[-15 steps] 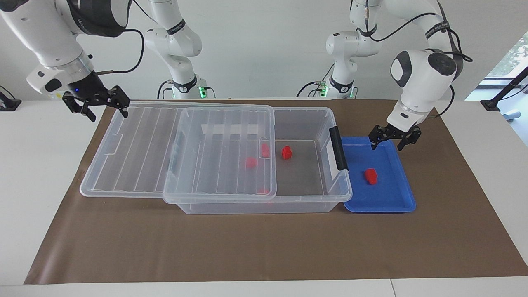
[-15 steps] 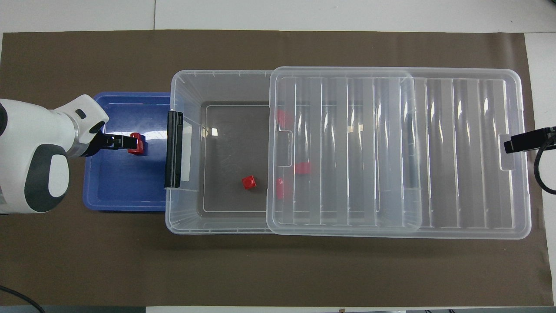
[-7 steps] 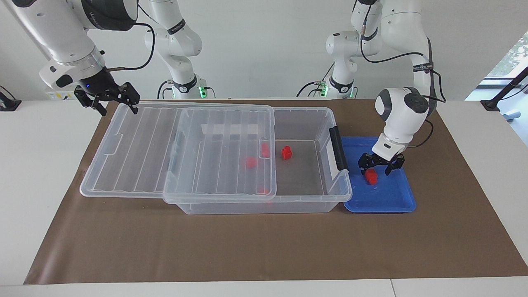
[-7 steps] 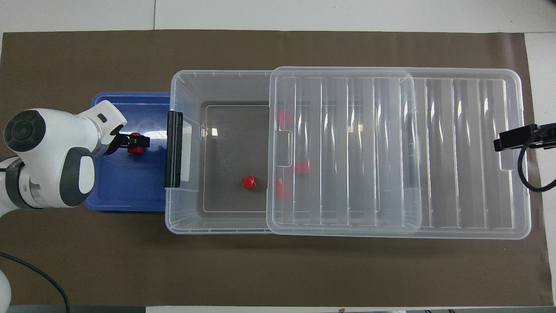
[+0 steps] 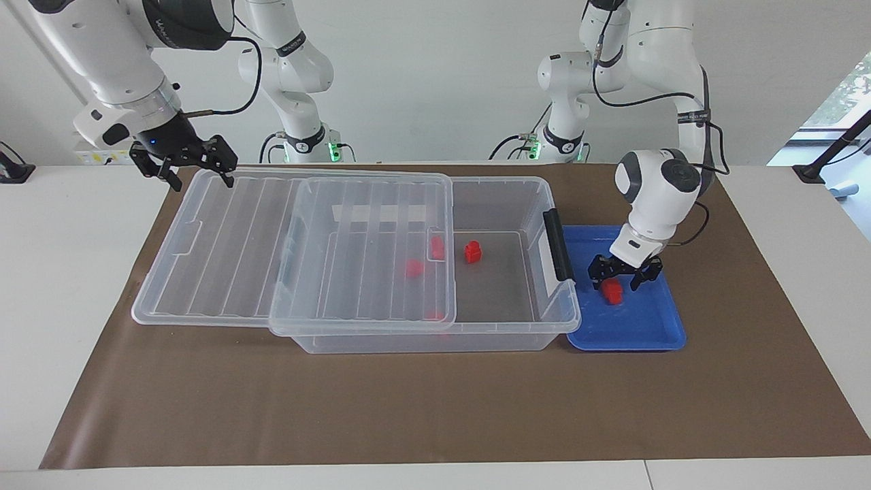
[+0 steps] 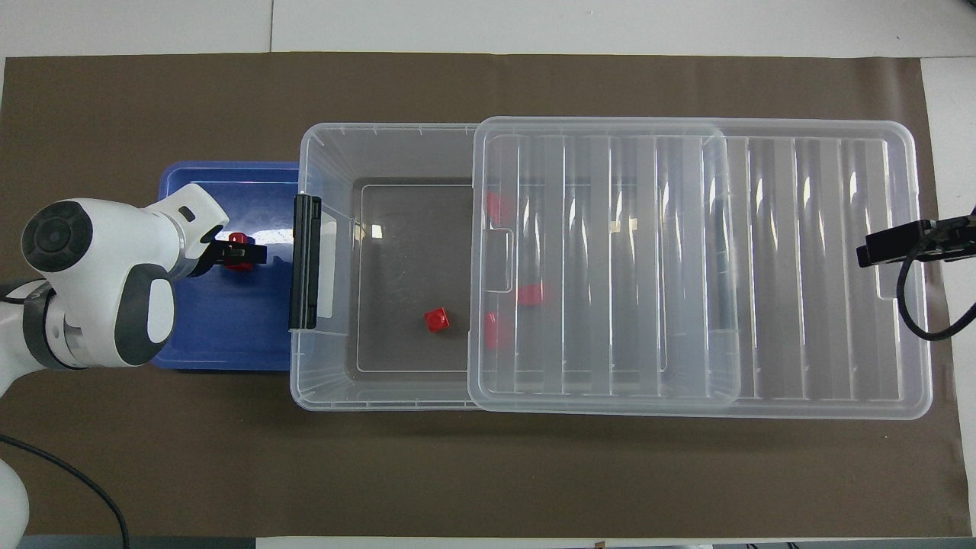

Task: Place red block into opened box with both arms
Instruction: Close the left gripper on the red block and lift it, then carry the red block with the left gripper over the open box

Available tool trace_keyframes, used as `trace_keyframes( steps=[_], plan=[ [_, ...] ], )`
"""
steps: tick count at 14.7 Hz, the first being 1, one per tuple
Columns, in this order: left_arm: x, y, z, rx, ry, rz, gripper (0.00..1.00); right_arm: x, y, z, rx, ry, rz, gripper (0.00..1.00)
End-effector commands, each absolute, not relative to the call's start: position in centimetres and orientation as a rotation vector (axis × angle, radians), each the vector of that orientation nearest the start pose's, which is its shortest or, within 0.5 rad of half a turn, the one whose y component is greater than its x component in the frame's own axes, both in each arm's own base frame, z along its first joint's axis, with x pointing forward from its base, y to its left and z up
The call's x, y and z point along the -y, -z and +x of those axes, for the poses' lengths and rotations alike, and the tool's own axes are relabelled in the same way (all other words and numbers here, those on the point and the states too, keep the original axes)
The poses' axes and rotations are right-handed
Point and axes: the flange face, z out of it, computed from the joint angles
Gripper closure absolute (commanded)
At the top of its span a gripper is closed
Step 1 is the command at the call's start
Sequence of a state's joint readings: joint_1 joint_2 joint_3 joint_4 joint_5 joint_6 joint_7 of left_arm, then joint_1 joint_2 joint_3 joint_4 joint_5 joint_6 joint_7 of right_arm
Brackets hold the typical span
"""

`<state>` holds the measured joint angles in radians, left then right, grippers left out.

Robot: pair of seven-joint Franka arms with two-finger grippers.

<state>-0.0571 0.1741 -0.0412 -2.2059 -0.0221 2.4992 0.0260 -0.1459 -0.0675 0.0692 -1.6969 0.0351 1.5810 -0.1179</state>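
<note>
A red block [image 5: 614, 293] [image 6: 238, 264] lies in the shallow blue tray [image 5: 643, 327]. My left gripper [image 5: 618, 279] [image 6: 242, 252] is down in the tray, open, with a finger on each side of the block. The clear box [image 5: 507, 185] [image 6: 328, 145] stands beside the tray. Its ribbed lid [image 5: 231, 238] [image 6: 762, 267] is slid toward the right arm's end, leaving the tray-side part uncovered. One red block [image 5: 472, 252] [image 6: 437, 319] rests in the uncovered part, and others show dimly under the lid. My right gripper [image 5: 197, 175] [image 6: 873, 250] hovers open over the lid's overhanging end.
The box's black latch handle [image 5: 559, 245] [image 6: 304, 261] rises between the tray and the box's inside. A brown mat [image 5: 435, 408] covers the table. The left arm's white wrist [image 6: 99, 282] hangs over the tray's outer half.
My left gripper came down onto the red block and its fingers drew in slightly. My right gripper shifted inward over the lid's end.
</note>
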Motion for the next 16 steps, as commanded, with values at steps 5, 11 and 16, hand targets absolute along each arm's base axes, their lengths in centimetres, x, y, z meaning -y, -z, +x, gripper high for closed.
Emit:
trace_keyframes(
  steps=[5,11,16],
  plan=[
    [5.5,-30.8,54.7,-0.1,0.139,-3.167,1.0,3.4,-60.4,52.6,0.039,-0.078,-3.114,0.0],
    [5.7,-39.7,55.3,-0.09,0.175,-3.167,1.0,3.4,-60.4,52.7,0.039,-0.072,-3.119,0.0],
    [7.5,-48.9,53.4,-0.149,0.247,-3.161,1.0,3.5,-60.4,52.7,0.042,-0.073,-3.127,0.0]
  ],
)
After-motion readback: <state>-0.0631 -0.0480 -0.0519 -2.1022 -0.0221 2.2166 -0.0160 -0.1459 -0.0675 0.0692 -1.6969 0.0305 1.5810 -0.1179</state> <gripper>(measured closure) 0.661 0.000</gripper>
